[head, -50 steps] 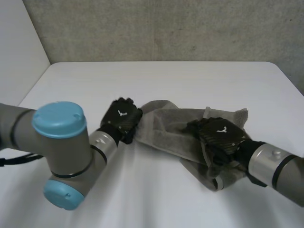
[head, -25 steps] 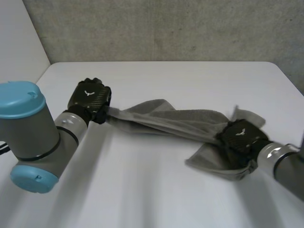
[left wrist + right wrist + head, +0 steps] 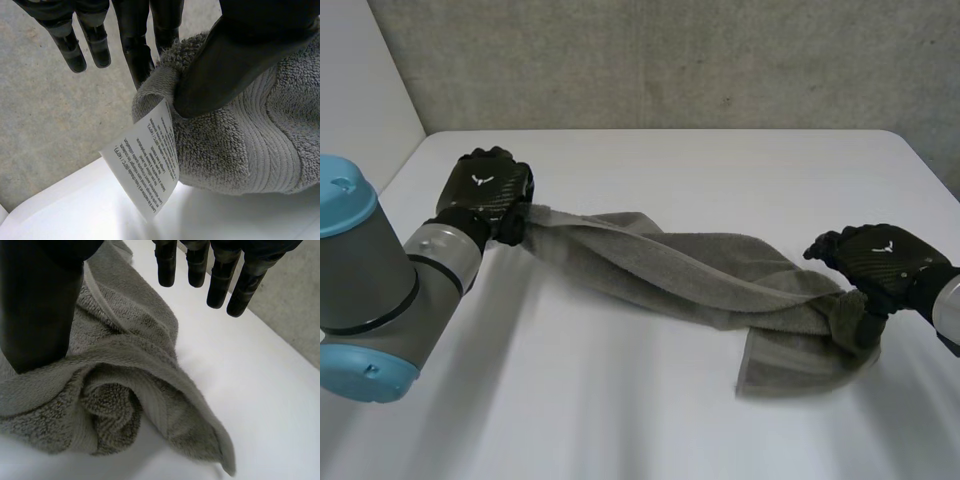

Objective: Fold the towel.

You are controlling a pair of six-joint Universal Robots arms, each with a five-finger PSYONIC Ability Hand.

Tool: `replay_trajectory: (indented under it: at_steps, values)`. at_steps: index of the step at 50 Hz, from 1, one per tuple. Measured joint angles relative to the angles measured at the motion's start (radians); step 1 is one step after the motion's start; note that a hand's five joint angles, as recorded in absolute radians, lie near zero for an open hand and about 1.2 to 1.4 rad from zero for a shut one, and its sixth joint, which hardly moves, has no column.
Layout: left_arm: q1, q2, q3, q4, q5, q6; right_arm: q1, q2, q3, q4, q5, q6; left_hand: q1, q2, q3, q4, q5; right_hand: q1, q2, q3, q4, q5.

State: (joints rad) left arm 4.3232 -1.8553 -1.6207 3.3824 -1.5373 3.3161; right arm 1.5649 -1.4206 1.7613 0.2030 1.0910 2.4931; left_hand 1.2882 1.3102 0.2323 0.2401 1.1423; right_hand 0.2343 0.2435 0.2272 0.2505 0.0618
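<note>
While the towel (image 3: 700, 275) stretches rope-twisted over the table (image 3: 650, 420), your left hand (image 3: 485, 190) pinches its labelled end and your right hand (image 3: 880, 262) thumb-clamps the bunched other end. No fold yet; flattening likely comes first.

Even bright light, soft shadow beneath towel (image 3: 720, 285)

White, smooth tabletop (image 3: 720, 170) with rounded corners; rough, speckled grey wall (image 3: 670, 60) behind its far edge; plain pale wall (image 3: 360, 90) alongside.
</note>
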Motion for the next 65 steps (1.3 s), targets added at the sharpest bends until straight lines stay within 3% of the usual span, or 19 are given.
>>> replay_trajectory:
  at_steps: [19,24,31,33,47,52,59,65]
  values:
    - [0.009,0.059,-0.056,0.002,0.017,0.000,0.050,0.233,-0.176,-0.009,0.021,0.292,0.000,0.000,0.000,0.000,0.000,0.036,0.025,0.000,0.000,0.035]
    - [0.016,0.064,-0.051,0.002,0.018,-0.001,0.087,0.276,-0.196,-0.033,0.027,0.341,0.000,0.000,0.000,0.000,0.000,0.344,0.350,0.000,0.000,0.367]
    - [0.036,0.075,-0.048,0.003,0.017,-0.001,0.134,0.304,-0.248,-0.085,0.037,0.385,0.000,0.000,0.000,0.000,0.000,1.017,1.008,0.000,0.000,1.024]
    - [0.041,0.077,-0.045,0.004,0.017,-0.002,0.142,0.300,-0.275,-0.090,0.040,0.388,0.000,0.000,0.000,0.000,0.000,1.070,1.036,0.000,0.000,1.080]
    - [0.094,0.111,0.024,0.002,0.006,-0.064,0.239,0.090,-0.605,-0.086,0.027,0.489,0.000,0.000,0.000,0.000,0.000,1.073,1.037,0.000,0.000,1.081]
    - [0.140,0.154,0.015,0.001,0.013,-0.112,0.299,0.041,-0.539,-0.070,0.014,0.493,0.000,0.000,0.000,0.000,0.000,1.068,1.036,0.000,0.000,1.080]
    - [0.199,0.167,-0.022,0.003,0.036,-0.127,0.332,0.108,-0.324,-0.058,0.017,0.333,0.000,0.000,0.000,0.000,0.000,0.518,0.510,0.000,0.000,0.518]
    - [0.229,0.140,-0.039,0.004,0.063,-0.123,0.322,0.221,-0.214,-0.066,0.023,0.189,0.000,0.000,0.000,0.000,0.000,0.421,0.438,0.000,0.000,0.389]
